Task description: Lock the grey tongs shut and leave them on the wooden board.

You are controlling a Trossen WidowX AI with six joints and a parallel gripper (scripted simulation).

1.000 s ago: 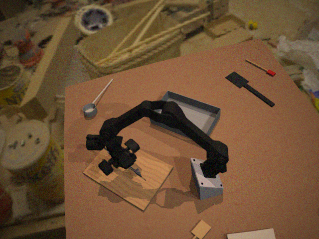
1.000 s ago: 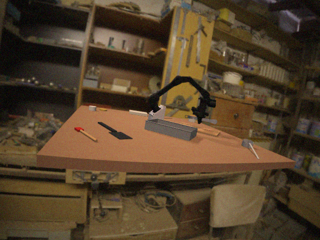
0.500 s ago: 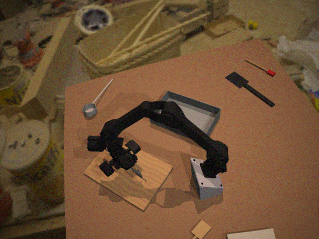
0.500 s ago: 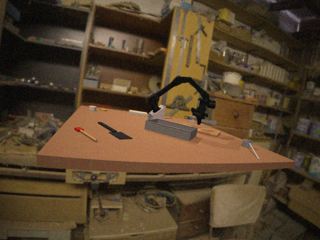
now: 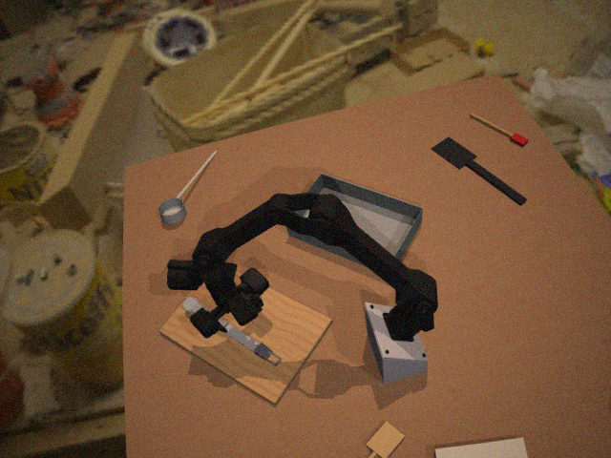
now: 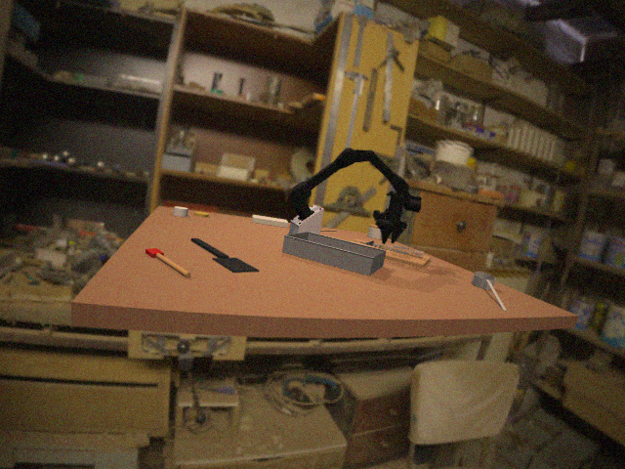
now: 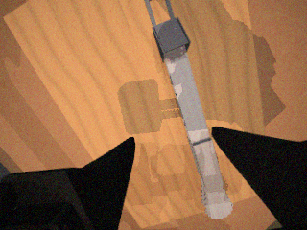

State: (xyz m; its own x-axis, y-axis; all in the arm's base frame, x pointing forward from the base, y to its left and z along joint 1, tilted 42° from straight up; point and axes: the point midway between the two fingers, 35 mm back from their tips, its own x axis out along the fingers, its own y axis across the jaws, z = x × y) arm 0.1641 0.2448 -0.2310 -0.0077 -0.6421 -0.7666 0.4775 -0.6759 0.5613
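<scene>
The grey tongs lie over the wooden board; they also show small in the exterior view. Their dark hinge block and loop are at one end, the pale rounded tips at the other. From above they look like one narrow bar; one arm covers the other, so any gap between the arms cannot be seen. My gripper is open above the tongs. The fingers stand apart on either side of them, the right finger close in the wrist view.
The empty roasting tin stands beyond the board, under the arm. A small pot with a long handle stands near the table edge. A black turner and a red-tipped brush lie farther off.
</scene>
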